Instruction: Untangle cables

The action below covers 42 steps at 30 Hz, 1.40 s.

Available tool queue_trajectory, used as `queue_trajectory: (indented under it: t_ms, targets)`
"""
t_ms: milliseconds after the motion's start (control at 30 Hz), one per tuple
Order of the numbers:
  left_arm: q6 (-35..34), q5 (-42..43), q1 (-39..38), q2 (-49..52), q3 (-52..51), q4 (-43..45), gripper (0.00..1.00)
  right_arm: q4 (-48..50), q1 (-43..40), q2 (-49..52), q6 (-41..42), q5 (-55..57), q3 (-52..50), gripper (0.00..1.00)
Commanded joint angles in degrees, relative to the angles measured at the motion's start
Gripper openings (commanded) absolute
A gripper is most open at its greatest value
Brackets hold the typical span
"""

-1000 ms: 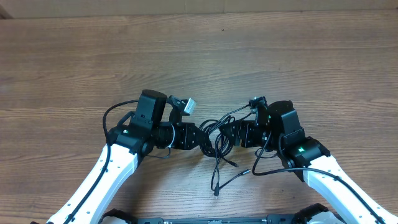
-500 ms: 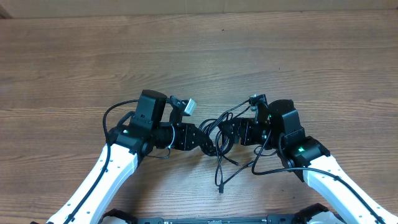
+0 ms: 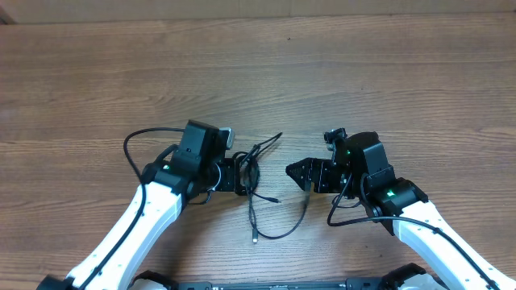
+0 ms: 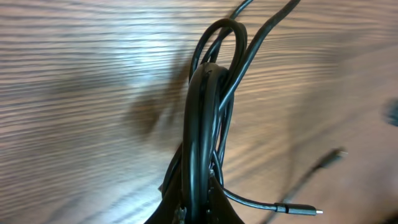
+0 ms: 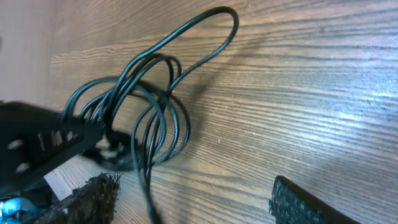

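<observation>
Left claw (image 3: pixel 239 176) is pressed together on the cables (image 3: pixel 251 161), pinching the bunched black loops where they all cross. That leaves the main tangle at its tip, near the middle of the table (image 3: pixel 387 72). In the left wrist view the loops rise straight out of the pinch, and one plug tip (image 4: pixel 298 210) lies flat on the wood off to the side. Right claw (image 3: pixel 297 171) is spread wide, near the bundle on its right and not touching it. Its fuzzy pads (image 5: pixel 93 199) sit well apart in the wrist view. One long strand trails toward the robot and curls back toward the right claw. A bent loop pokes out toward the far side.
</observation>
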Motion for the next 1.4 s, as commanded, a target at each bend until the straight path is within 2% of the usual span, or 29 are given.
queue_trajectory:
  t_ms: [0,33,67,100,133,167,200,333,500,600,667,700,733,767,900,933,967,1000,1200,1367]
  targets:
    - [1.57,-4.83,-0.02,4.74,0.04,0.39,0.05,0.17,-0.07,-0.04,0.07,0.52,0.9,0.79]
    - [1.6,-4.9,-0.02,5.99,0.04,0.44,0.11,0.17,-0.07,-0.04,0.07,0.52,0.9,0.79]
    - [1.51,-5.14,0.04,7.37,0.04,0.52,0.28,0.15,-0.07,-0.04,0.07,0.52,0.9,0.79]
    - [1.27,-5.46,0.09,8.55,0.07,0.59,0.5,0.11,-0.07,-0.04,0.07,0.52,0.9,0.8]
    - [0.39,-5.95,0.11,9.88,0.07,0.61,0.65,0.09,-0.07,-0.04,0.04,0.52,0.9,0.82]
    - [-0.55,-6.34,0.11,10.73,0.07,0.63,0.77,0.09,-0.07,-0.04,0.04,0.52,0.9,0.83]
    - [-2.01,-7.06,0.11,11.65,0.07,0.63,0.8,0.09,-0.07,-0.04,0.04,0.52,0.9,0.83]
    - [-5.11,-7.17,0.09,14.05,0.07,1.7,0.82,0.13,-0.07,-0.04,0.02,0.55,0.9,0.85]
    - [-14.53,-6.34,-0.04,16.41,0.07,1.66,0.75,0.13,-0.07,-0.04,0.02,0.83,0.9,0.86]
    - [-20.2,-6.43,-0.04,17.84,0.07,1.97,0.64,0.13,-0.07,-0.04,0.04,1.62,0.9,0.87]
    - [-22.38,-6.36,-0.07,18.95,0.07,2.34,0.48,0.13,-0.07,-0.04,0.02,1.62,0.9,0.87]
    - [-23.04,-6.4,-0.07,19.56,0.07,2.32,0.36,0.11,-0.07,-0.04,0.02,1.62,0.9,0.87]
    - [-23.04,-6.36,-0.07,20.06,0.07,2.27,0.16,0.09,-0.07,-0.04,0.02,1.6,0.9,0.88]
    - [-22.84,-6.4,-0.04,20.72,0.07,1.81,0.04,-0.07,-0.07,-0.04,0.02,1.6,0.9,0.9]
    - [-18.97,-6.12,0.42,20.39,0.42,1.64,0.04,-1.11,-0.07,-0.04,0.02,1.57,0.9,0.95]
    - [-13.99,-1.68,1.44,19.69,1.01,1.62,0.04,-2.14,-0.07,-0.04,0.02,1.57,0.9,0.96]
    - [-5.99,6.84,3.02,18.69,1.99,1.6,0.04,-2.97,-0.07,-0.04,0.02,1.57,0.9,0.96]
    - [-2.25,12.22,3.96,18.08,2.54,1.46,0.04,-3.17,-0.07,-0.04,0.02,1.57,0.9,0.96]
    - [8.59,37.64,8.13,16.81,3.98,2.34,0.04,-2.56,-0.07,-0.04,0.07,1.55,0.9,0.96]
    - [11.93,45.81,8.59,16.81,3.98,3.06,0.04,-2.54,-0.07,-0.04,0.07,1.33,0.9,0.96]
